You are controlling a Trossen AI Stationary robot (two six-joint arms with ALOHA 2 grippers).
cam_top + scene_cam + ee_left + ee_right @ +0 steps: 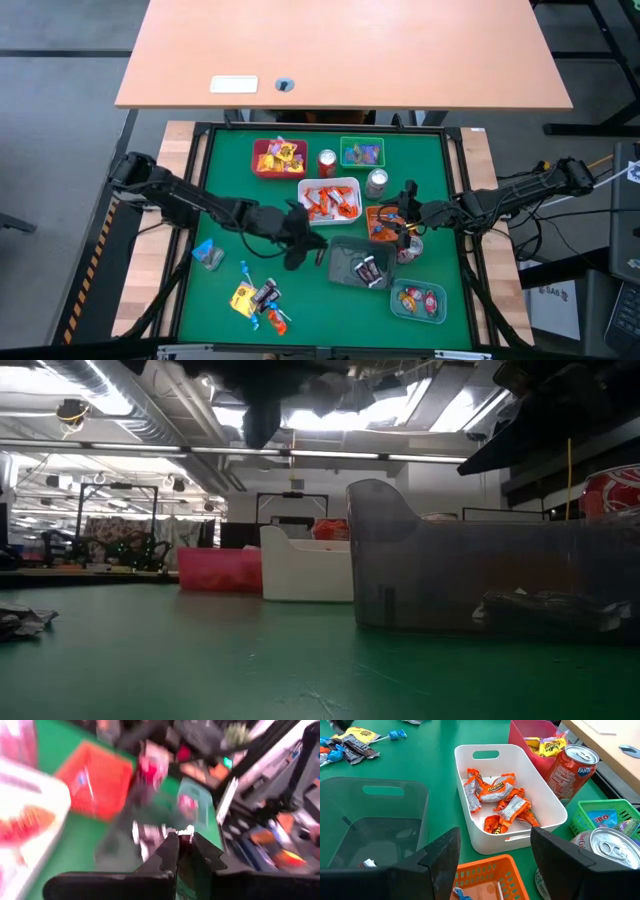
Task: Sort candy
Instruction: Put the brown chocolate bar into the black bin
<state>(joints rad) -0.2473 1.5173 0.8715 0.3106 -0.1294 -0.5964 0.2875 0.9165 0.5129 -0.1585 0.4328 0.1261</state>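
Loose candy in yellow, dark, blue and orange wrappers lies on the green mat near the front left. My left gripper hangs above the mat at the left edge of the grey tray, fingers shut on a small candy. Orange-wrapped candy lies in the white tray. Dark candy lies in the grey tray. My right gripper waits open above the orange tray, touching nothing. My left gripper pinches a small candy between its two fingertips; a pale and reddish bit of wrapper shows just past the tips. The view is blurred, so which part of the candy it has cannot be told. The candy is lifted clear of the mat.
A red tray and a green tray stand at the far side, and a clear tray at the near right. Soda cans stand among the trays. One stray wrapper lies at the left.
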